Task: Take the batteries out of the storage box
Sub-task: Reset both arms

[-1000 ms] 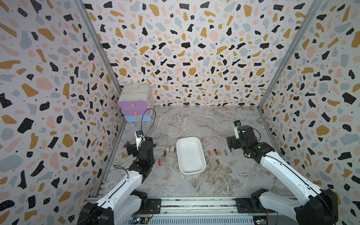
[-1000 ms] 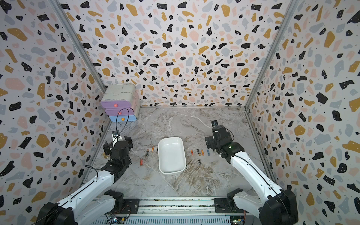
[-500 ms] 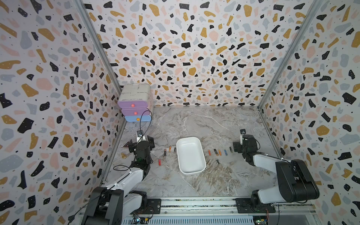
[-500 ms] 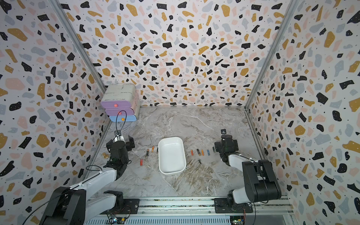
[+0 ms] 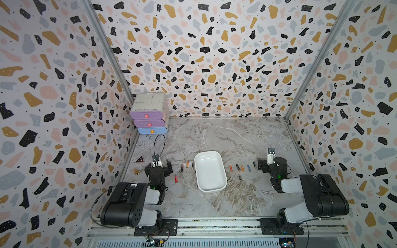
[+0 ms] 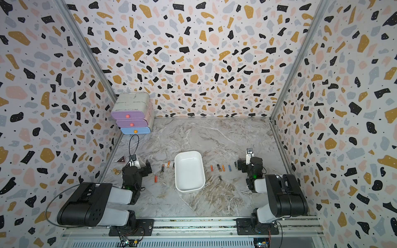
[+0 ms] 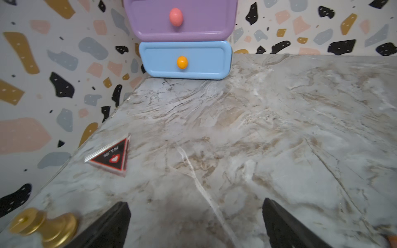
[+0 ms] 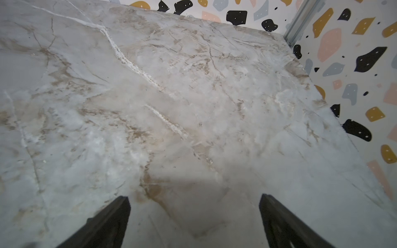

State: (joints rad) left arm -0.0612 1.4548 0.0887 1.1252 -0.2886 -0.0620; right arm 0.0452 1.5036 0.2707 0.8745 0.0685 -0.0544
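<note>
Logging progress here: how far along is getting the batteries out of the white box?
Done: the storage box looks empty, and batteries lie on the table on both sides of it. In hand: nothing; the left gripper and right gripper are both open and empty. Left: apparently nothing, as far as these views show.

The left arm (image 5: 126,199) and right arm (image 5: 318,193), outstretched a second ago, have folded low by the rail (image 5: 214,224). The left gripper (image 5: 159,168) and right gripper (image 5: 271,165) drew back slightly toward it.
</note>
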